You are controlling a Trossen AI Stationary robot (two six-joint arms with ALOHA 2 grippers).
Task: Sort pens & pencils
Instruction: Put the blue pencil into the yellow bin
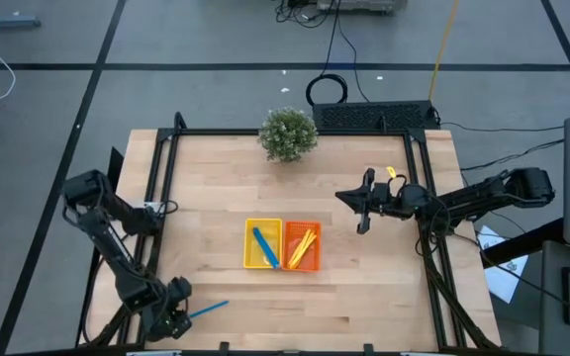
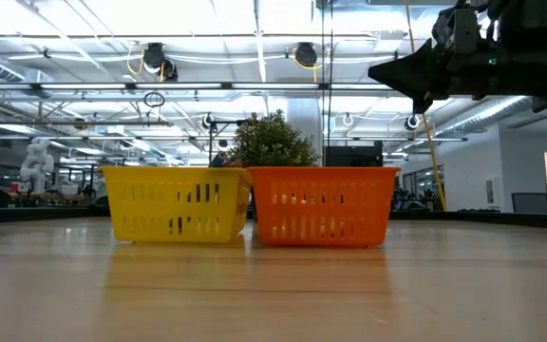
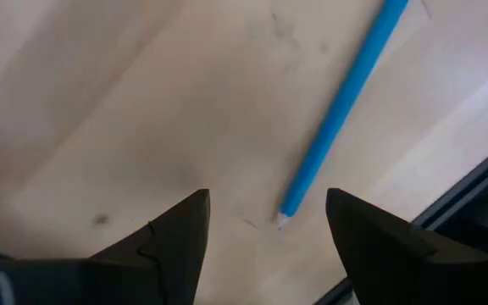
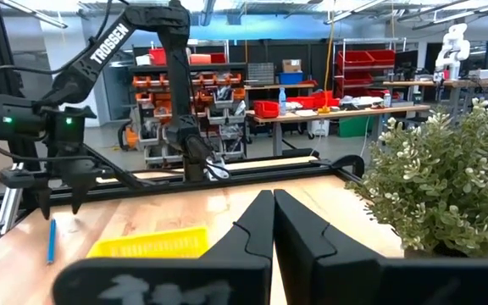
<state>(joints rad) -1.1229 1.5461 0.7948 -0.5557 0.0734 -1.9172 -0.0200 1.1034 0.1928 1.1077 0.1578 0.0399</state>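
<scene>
— Where's the loose thin blue pencil [image 1: 209, 310]?
— On the pale wooden counter [image 1: 216, 198], near its front left corner; the left tool [image 3: 265, 222] hangs over its tip, fingers apart.
— And the right tool [image 4: 273, 222]?
— Pressed together, empty, raised beyond the orange slotted plastic tray [image 1: 304, 246], whose wall hides its contents in the low view.

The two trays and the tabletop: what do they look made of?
The yellow tray and orange tray look like moulded plastic: uniform bright colour, slotted walls. The tabletop looks like pale wood, matte, with visible plank lines and grain; it could be laminate.
</scene>
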